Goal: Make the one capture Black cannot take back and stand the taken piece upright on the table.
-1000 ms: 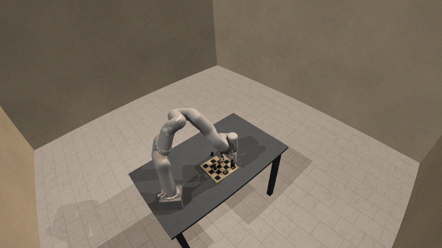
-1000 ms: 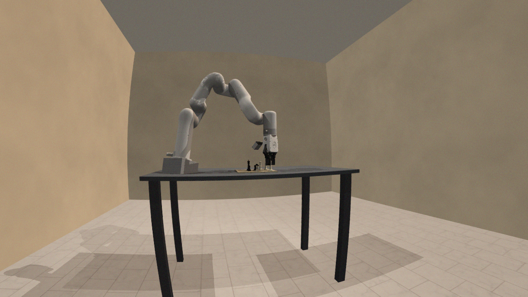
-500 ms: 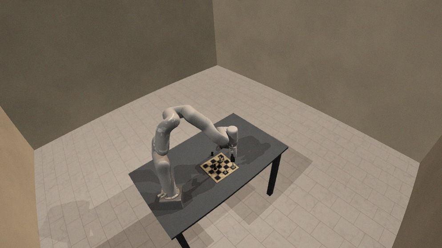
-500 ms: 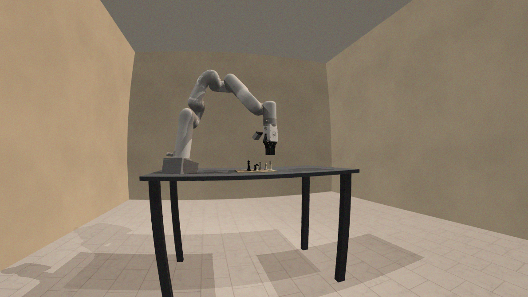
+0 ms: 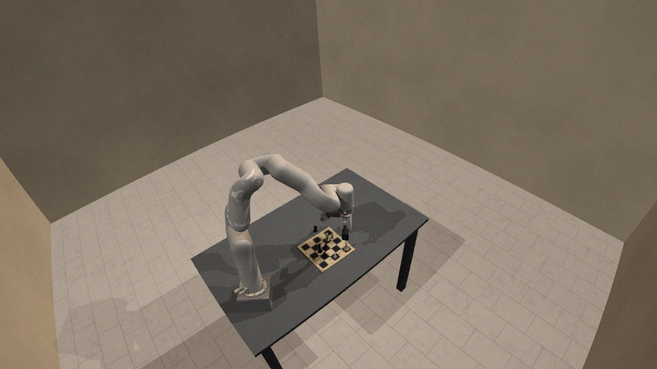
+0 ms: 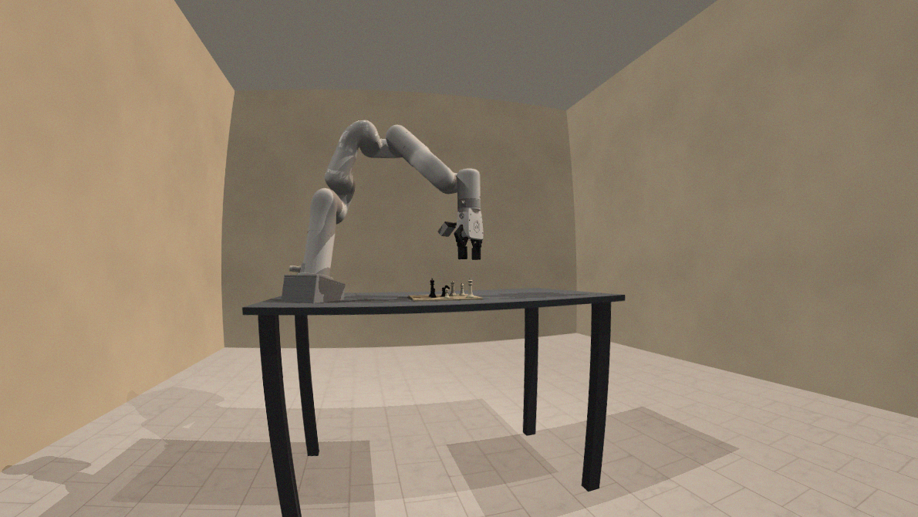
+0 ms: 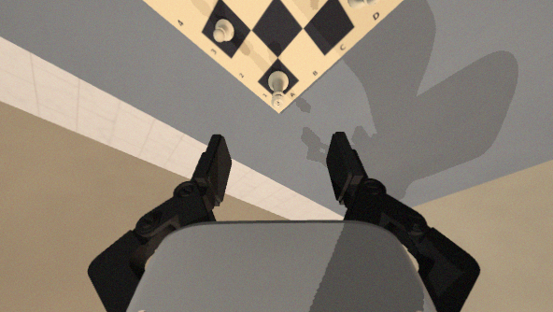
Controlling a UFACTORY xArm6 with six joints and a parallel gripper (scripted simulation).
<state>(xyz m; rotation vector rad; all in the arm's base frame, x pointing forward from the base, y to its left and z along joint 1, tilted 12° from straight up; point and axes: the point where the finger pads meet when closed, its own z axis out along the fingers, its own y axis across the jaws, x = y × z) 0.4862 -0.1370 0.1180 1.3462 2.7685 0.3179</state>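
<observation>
The chessboard [image 5: 311, 258] [image 6: 418, 298] [image 7: 303, 50] lies on the dark table [image 5: 290, 309] [image 6: 545, 296] [image 7: 140, 70]. A tall white piece [image 7: 277, 83] [image 5: 346, 246] [image 6: 470, 287] stands upright on corner square A1. A white pawn [image 7: 222, 31] stands on A3. My gripper [image 7: 277, 147] [image 6: 469, 254] [image 5: 344, 230] is open and empty. It hangs well above the table just outside the A1 corner. Black pieces [image 5: 320, 249] [image 6: 432, 287] stand further in on the board. A small black piece [image 5: 315, 227] stands upright on the table beyond the board's far edge.
Another white piece [image 7: 361, 4] stands near file D at the wrist view's top edge. The arm's base [image 5: 251, 297] [image 6: 309, 288] is mounted at the table's left end. The table's edge lies close behind the gripper, with tiled floor [image 7: 56, 93] below.
</observation>
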